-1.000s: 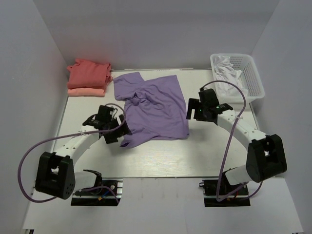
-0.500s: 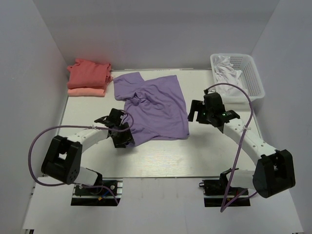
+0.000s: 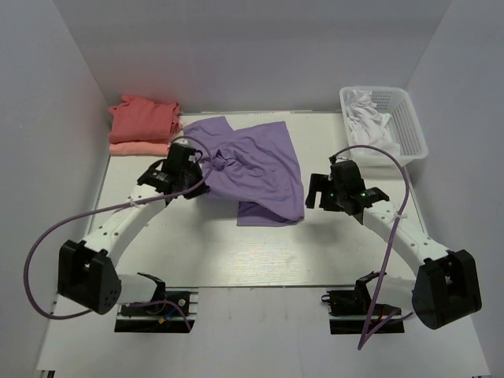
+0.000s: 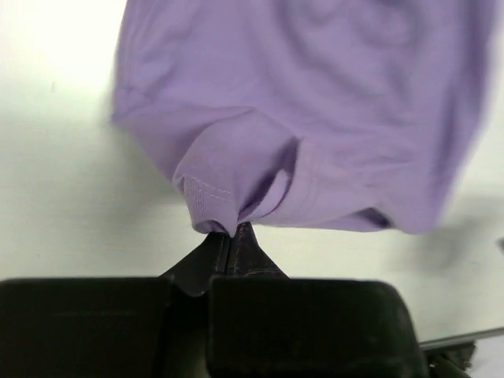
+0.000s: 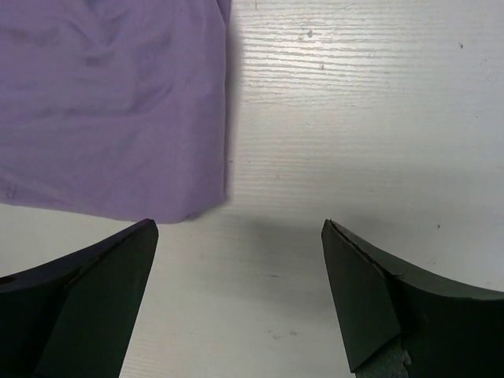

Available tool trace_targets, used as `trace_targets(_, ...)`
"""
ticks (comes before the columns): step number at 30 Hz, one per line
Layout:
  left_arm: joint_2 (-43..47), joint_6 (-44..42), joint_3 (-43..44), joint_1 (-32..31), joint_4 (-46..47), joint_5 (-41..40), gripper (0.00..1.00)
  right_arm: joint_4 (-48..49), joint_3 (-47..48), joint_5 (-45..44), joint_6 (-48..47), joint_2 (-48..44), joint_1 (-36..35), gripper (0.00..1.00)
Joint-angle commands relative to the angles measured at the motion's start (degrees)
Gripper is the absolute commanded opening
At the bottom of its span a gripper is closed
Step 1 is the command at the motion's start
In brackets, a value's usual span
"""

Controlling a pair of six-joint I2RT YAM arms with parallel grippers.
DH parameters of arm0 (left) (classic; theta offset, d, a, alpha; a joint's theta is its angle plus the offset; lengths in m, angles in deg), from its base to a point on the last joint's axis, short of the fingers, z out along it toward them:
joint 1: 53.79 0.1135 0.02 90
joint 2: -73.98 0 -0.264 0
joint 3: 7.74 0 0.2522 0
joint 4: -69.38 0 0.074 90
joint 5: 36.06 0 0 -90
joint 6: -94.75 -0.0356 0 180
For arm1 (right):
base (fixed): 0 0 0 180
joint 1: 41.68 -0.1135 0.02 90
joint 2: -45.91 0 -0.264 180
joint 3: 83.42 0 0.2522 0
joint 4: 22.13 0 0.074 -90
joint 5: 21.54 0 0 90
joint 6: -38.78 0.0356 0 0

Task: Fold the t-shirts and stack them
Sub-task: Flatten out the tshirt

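At our left gripper [image 4: 232, 233], clamped shut, hangs a hem of the lavender t-shirt [image 4: 315, 118], mid-fold; our right gripper [image 5: 238, 228] gapes empty beside its corner. Next we'd likely lay the hem across.

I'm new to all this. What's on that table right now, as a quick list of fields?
Left fingers: shut on a hem of the purple shirt
Right fingers: open, over the table beside the shirt's edge
Folded stack: red shirt atop pink shirt, far left
Basket: white cloth inside, far right
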Motion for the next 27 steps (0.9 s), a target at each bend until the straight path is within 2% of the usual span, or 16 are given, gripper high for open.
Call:
trace_targets(1,3.23,-2.89,5.05,-0.27,0.86,0.14,0.0,2.06,-1.17,2.09,-1.89,-1.8,-0.66,0.9)
trace_targets(4,3.23,-4.66,8.31,-0.27,2.62,4.45,0.0,3.65,-2.76,2.44,-2.15,-2.85,-1.18,0.9)
trace_targets(7,1.31,-5.27,12.09,-0.27,2.62,4.98,0.0,3.74,-3.37,2.44,-1.19,-2.51,-1.62,0.9)
trace_targets(12,-0.46,-6.32,17.18,-0.27,2.79,6.39,0.0,4.88,-5.57,7.54,-0.84,-0.14,-3.46,0.9)
trace_targets(15,-1.68,-6.33,21.84,-0.27,0.35,1.14,0.0,5.32,-6.19,7.02,-0.49,1.27,-4.35,0.9)
trace_targets(16,-2.56,-6.85,24.9,-0.27,-2.36,-3.06,0.0,5.49,-6.1,6.49,-0.57,1.88,-4.44,0.9)
trace_targets(21,-3.27,-5.54,28.44,1.05,-6.69,-13.9,0.0,6.54,-5.4,6.57,0.04,3.38,-5.14,0.9)
trace_targets(27,-10.82,-8.52,40.38,1.05,-8.8,-13.21,0.0,8.04,-3.29,8.94,-0.05,7.86,-7.42,0.9)
